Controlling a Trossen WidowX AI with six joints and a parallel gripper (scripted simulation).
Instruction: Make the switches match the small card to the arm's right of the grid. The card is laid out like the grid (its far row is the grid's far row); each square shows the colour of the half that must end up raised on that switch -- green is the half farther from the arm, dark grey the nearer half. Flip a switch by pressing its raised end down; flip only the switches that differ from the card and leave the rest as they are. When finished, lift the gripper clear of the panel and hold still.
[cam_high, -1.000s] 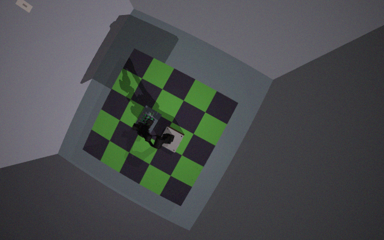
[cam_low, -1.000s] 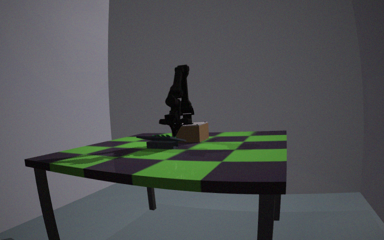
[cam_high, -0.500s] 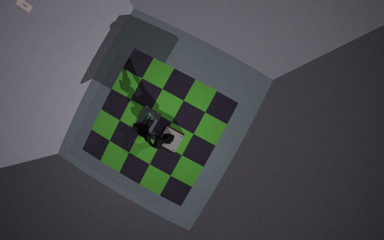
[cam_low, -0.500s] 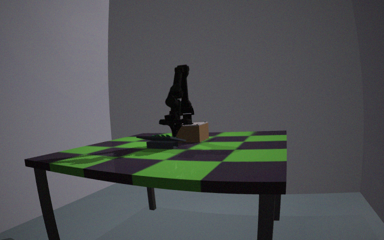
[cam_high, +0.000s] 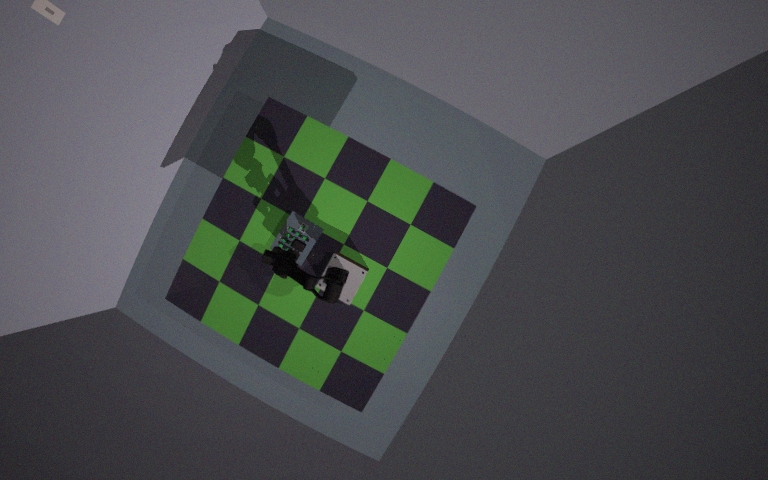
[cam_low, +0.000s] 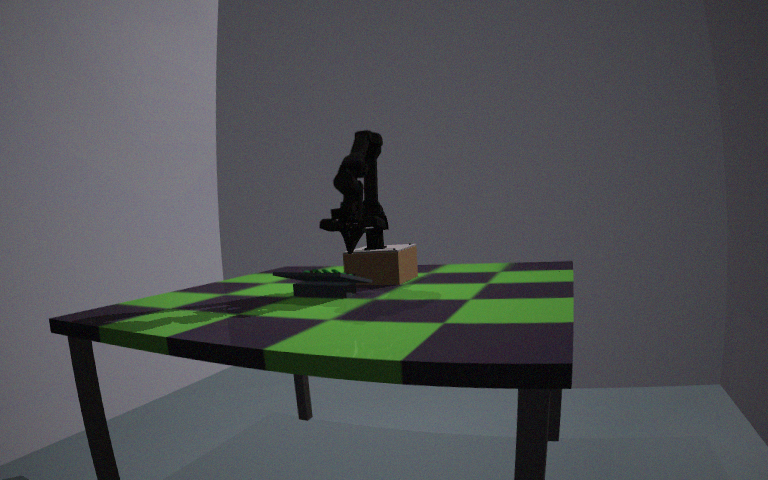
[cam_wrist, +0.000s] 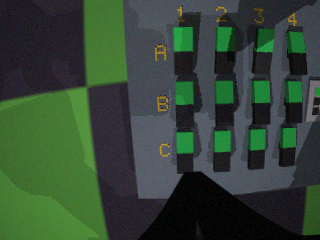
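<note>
Pincer (cam_high: 268, 257) (cam_low: 350, 249) (cam_wrist: 191, 179) clenched, nothing in it, raised above the panel. Exterior view: tip clear of the switches, apart from them, pointing down. Switch panel (cam_high: 314, 230) (cam_low: 323, 290) (cam_wrist: 150, 186) on the checkered table (cam_high: 309, 360) (cam_low: 487, 342) (cam_wrist: 40, 150), top plate tilted over a dark block. Arm (cam_high: 310, 281) (cam_low: 371, 175) black, mounted on a box (cam_high: 353, 276) (cam_low: 370, 268), light top, brown sides; in the top view the panel is near the box, at its 10 o'clock.

Wrist view: grid of switches, three rows A, B, C, four columns 1 to 4, each green at 12 o'clock, dark at 6 o'clock. Switch C1 (cam_wrist: 185, 149) just past the pincer tip, toward 12 o'clock in that view. Row letters at 9 o'clock of the grid, column numbers at 12. Small card (cam_wrist: 312, 112) at 3 o'clock of row B, cut off by the frame edge; full pattern can't be read. Which halves are raised: cannot tell. Shadow over part of the panel.
</note>
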